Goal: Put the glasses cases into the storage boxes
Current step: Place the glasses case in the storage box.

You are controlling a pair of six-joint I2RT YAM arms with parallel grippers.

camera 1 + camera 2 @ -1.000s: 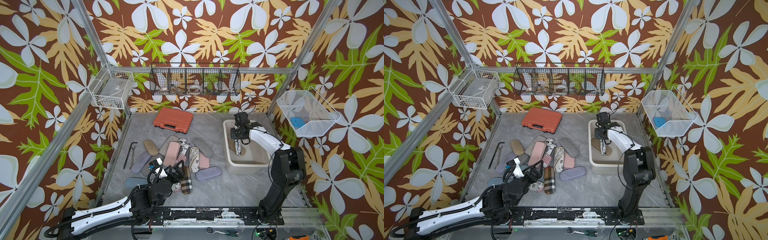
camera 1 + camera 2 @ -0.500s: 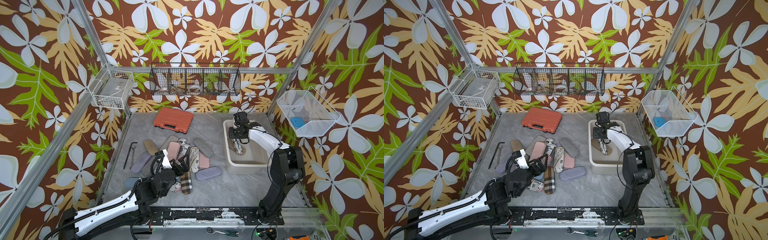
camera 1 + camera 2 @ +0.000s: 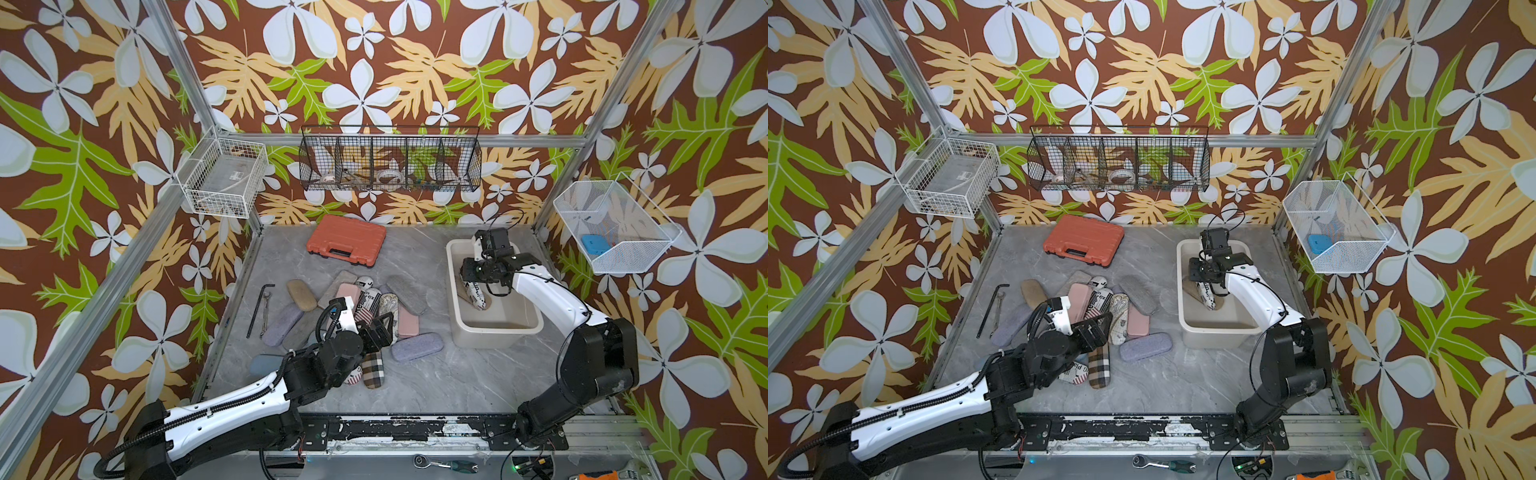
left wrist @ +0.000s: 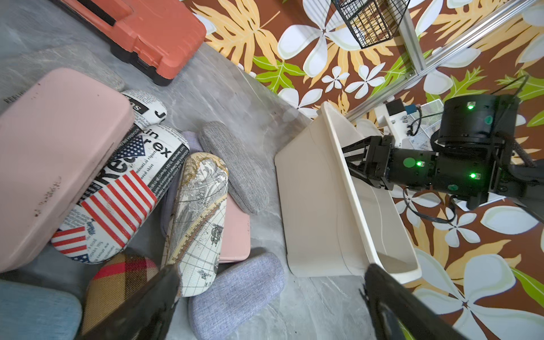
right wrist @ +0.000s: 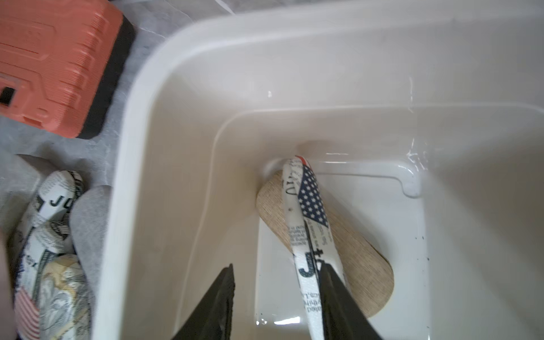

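The cream storage box stands on the right of the table. Inside it a tan woven case lies flat, with a newspaper/flag print case standing on edge over it. My right gripper is down in the box and open; the print case leans on one finger, clear of the other. A heap of glasses cases lies mid-table: pink, flag print, map print, lavender, plaid. My left gripper hovers wide open over the heap, holding nothing.
An orange toolcase lies at the back. A hex key and a wrench rest at the left edge. Wire baskets hang on the walls: white, black, and white by the box.
My right gripper has opened inside the box and let go of the newspaper/flag print case. My left arm has reached forward over the heap, still open.
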